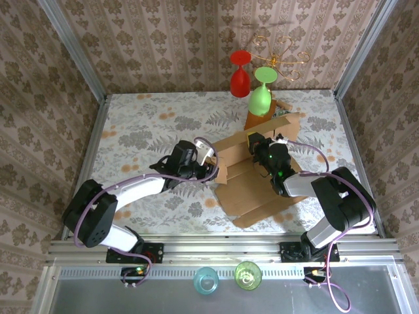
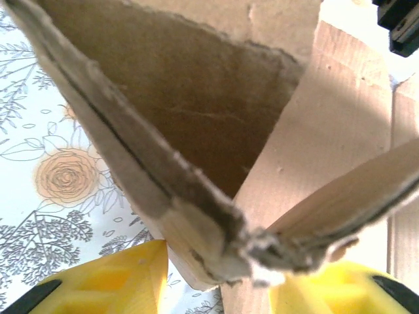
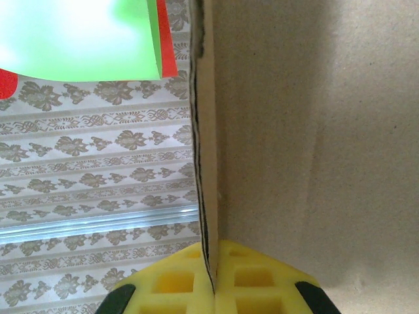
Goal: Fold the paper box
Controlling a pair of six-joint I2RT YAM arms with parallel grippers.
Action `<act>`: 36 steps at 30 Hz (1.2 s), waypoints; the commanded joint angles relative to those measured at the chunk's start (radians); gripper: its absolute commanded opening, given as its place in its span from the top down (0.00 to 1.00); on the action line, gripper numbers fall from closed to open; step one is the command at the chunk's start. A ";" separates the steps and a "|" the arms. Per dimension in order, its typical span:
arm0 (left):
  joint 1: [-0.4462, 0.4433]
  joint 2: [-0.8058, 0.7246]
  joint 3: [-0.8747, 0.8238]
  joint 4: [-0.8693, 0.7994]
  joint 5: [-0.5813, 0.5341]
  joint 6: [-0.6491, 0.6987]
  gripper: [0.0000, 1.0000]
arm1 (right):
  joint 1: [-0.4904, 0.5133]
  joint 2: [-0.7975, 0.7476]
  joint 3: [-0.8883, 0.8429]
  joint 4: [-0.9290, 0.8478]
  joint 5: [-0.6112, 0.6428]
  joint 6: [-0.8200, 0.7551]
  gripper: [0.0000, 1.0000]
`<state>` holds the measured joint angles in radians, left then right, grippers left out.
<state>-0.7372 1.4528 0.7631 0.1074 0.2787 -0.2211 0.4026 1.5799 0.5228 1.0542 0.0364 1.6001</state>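
The paper box (image 1: 252, 190), plain brown cardboard, lies half-formed on the table right of centre, its back panel raised. My left gripper (image 1: 211, 167) is at the box's left side. In the left wrist view its yellow fingers (image 2: 124, 281) stand on either side of a frayed corner where two flaps of the box (image 2: 196, 118) meet, and the left gripper (image 2: 219, 275) is still part open around it. My right gripper (image 1: 255, 145) is at the raised back panel. The right wrist view shows the right gripper (image 3: 215, 281) shut on the panel's upright edge (image 3: 314, 131).
A red glass (image 1: 240, 75) and a green glass (image 1: 260, 95) hang upside down from a gold rack (image 1: 281, 52) just behind the box. A small wooden block stand (image 1: 255, 121) sits under them. Two cups (image 1: 206, 280) stand on the near rail. Wallpapered walls enclose the table.
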 commanded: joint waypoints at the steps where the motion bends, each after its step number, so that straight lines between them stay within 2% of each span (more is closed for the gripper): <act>1: -0.018 0.016 0.018 0.028 -0.090 -0.032 0.56 | 0.000 0.020 0.034 0.035 -0.005 0.011 1.00; 14: -0.085 0.100 0.064 0.034 -0.317 -0.072 0.54 | 0.022 0.013 0.034 0.026 0.026 0.022 1.00; 18: -0.092 0.129 0.093 0.037 -0.349 -0.086 0.54 | 0.031 0.016 0.034 0.020 0.039 0.032 1.00; 28: -0.127 0.212 0.180 -0.043 -0.539 -0.126 0.56 | 0.044 0.001 0.047 -0.038 0.062 0.054 1.00; 33: -0.133 0.255 0.218 -0.081 -0.620 -0.150 0.60 | 0.053 -0.016 0.057 -0.086 0.066 0.058 1.00; 36: -0.133 0.277 0.235 -0.087 -0.646 -0.164 0.67 | 0.059 -0.015 0.060 -0.093 0.072 0.069 1.00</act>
<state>-0.8703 1.6993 0.9661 0.0525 -0.2928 -0.3576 0.4381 1.5848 0.5613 0.9962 0.1223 1.6482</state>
